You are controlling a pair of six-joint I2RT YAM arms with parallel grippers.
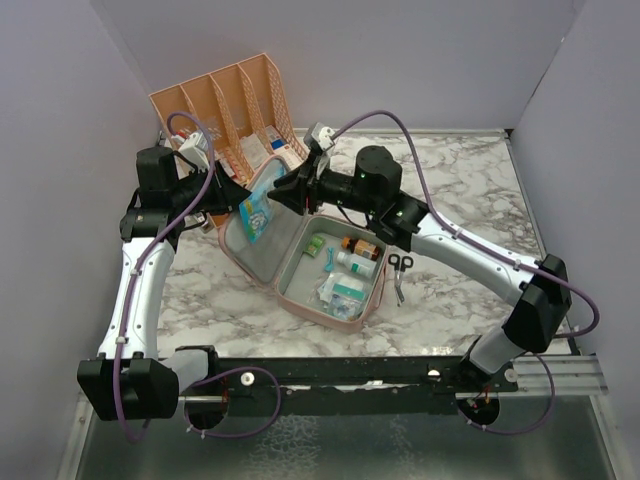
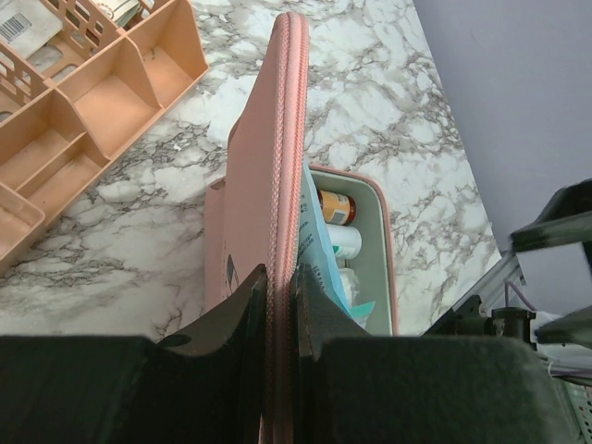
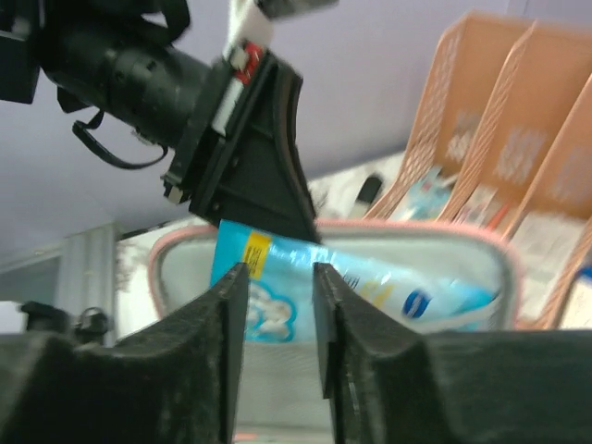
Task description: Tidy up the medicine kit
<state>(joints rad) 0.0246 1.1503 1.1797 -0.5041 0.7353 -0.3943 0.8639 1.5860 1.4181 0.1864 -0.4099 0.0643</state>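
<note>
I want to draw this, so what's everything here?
Flat pink zip medicine kit: one, pink, open mid-table, lid raised.
Blue plastic packet: one, blue, in lid.
Small bottles: two, amber and white, in base.
Small packets: several, green and white-teal, in base.
Black-handled scissors: one, black, right of kit.
Peach slotted organizer: one, peach, back left.
Marble table: one, white-grey, underneath.
Left gripper: one, black, shut on lid's edge.
Right gripper: one, black, open by packet.

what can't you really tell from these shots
Print on the medicine kit lid: the left wrist view sees it nearly edge-on, and the left gripper covers part.
Blue packet label: blurred in the right wrist view, too small from above.
Whether the right gripper touches that packet: depth unclear.
Peach organizer contents: partly behind both arms in the top view.
</note>
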